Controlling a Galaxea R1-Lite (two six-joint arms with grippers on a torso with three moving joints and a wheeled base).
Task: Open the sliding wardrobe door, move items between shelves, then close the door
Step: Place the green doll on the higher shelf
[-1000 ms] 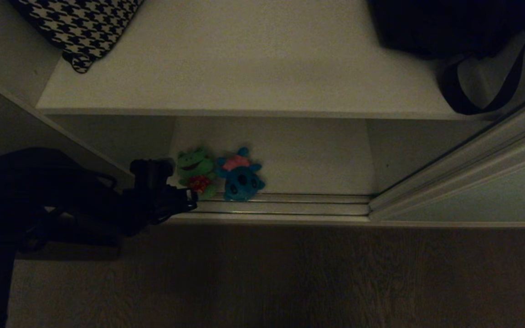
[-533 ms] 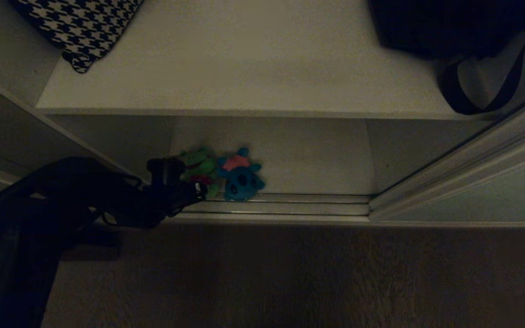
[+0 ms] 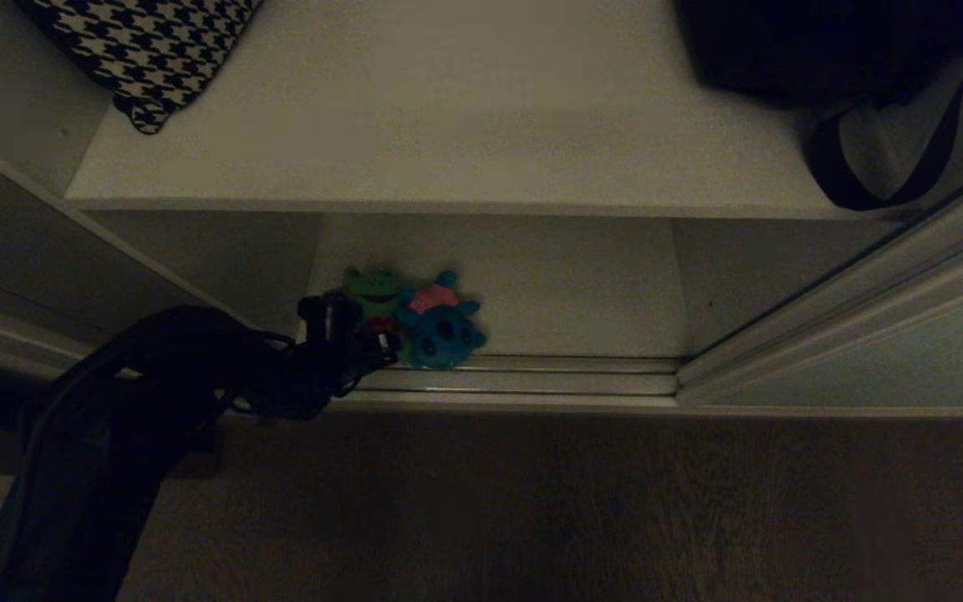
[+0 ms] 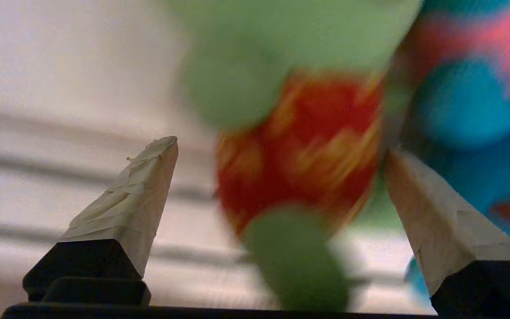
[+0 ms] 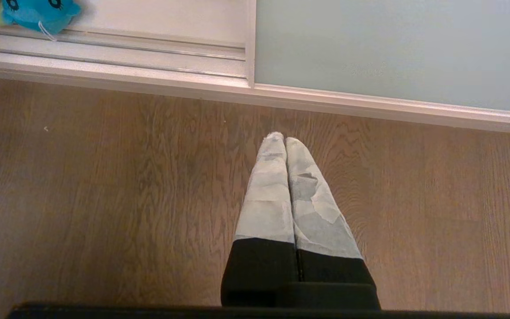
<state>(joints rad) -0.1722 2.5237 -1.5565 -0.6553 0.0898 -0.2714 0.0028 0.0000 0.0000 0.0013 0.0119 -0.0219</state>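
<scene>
frog [image 3: 374, 294] left of, touching plush toy [image 3: 441, 328] | both on bottom shelf [image 3: 582, 293]

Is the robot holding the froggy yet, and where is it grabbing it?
Not yet. The left hand is open around the frog, one finger each side of its red belly, not squeezing. The right hand is shut, empty, over the floor.
</scene>
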